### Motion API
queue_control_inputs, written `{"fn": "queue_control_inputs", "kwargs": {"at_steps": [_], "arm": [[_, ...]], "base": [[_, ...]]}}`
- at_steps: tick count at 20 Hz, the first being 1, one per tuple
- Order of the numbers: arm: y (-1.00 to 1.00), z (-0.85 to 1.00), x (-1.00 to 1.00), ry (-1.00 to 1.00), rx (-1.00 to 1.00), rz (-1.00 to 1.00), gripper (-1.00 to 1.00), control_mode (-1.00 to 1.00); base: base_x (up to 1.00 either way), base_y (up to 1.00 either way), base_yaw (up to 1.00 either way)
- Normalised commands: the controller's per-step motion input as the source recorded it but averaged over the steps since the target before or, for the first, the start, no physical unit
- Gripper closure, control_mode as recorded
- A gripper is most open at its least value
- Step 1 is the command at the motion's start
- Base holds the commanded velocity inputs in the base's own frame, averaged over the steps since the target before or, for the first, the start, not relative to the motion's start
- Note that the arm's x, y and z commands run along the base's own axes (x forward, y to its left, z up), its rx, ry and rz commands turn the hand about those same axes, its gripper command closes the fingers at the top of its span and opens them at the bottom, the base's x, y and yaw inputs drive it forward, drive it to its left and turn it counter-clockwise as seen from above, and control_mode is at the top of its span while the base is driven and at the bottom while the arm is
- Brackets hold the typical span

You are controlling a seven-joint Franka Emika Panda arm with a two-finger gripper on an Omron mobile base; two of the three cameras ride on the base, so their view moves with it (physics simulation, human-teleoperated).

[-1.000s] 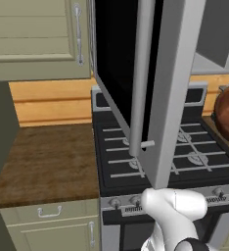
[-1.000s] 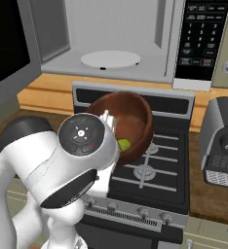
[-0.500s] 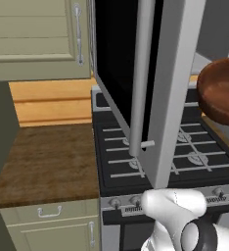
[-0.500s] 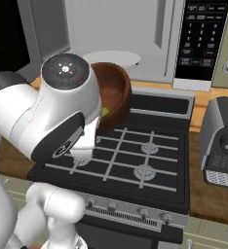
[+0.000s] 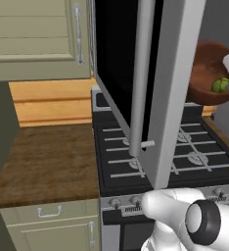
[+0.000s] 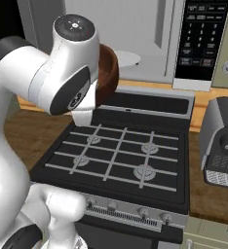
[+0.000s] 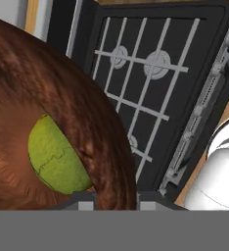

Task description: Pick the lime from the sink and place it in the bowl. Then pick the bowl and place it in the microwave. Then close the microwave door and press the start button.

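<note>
My gripper (image 7: 114, 198) is shut on the rim of the brown bowl (image 7: 62, 98), with the stove below it. The green lime (image 7: 55, 159) lies inside the bowl. In the left base view the bowl (image 5: 207, 73) hangs tilted at the upper right above the range, the lime (image 5: 221, 85) low in it. In the right base view the bowl (image 6: 108, 73) peeks out behind my arm, just in front of the open microwave (image 6: 150, 29) and its white turntable (image 6: 130, 57). The microwave door (image 5: 116, 73) stands swung wide open, its bar handle (image 5: 141, 73) facing me.
The microwave's black button panel (image 6: 199, 39) is at the right of the cavity. A black gas range (image 6: 121, 155) lies below. A grey appliance (image 6: 223, 141) stands on the right counter. A wooden counter (image 5: 48, 162) lies to the left, under cream cabinets (image 5: 33, 39).
The bowl with the lime has risen from just above the burners and moved back toward the microwave opening. My arm has lifted with it.
</note>
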Motion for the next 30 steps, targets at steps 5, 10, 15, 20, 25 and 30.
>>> {"fn": "queue_control_inputs", "kwargs": {"at_steps": [5,10,15,20,25,30], "arm": [[0.0,0.12,0.59,-0.07,0.0,0.09,1.0,-1.0],[0.0,0.11,0.78,-0.02,0.03,0.02,1.0,-1.0],[0.0,0.21,0.77,0.0,0.07,0.01,1.0,-1.0],[0.0,0.44,0.58,0.0,0.07,0.0,1.0,-1.0],[0.0,0.26,0.55,0.0,0.05,0.0,1.0,-1.0],[0.11,-0.01,0.57,0.0,0.0,0.0,1.0,-1.0]], "base": [[0.0,0.0,0.0],[0.0,0.0,0.0],[0.0,0.0,0.0],[0.0,0.0,0.0],[0.0,0.0,0.0],[0.0,0.0,0.0]]}}
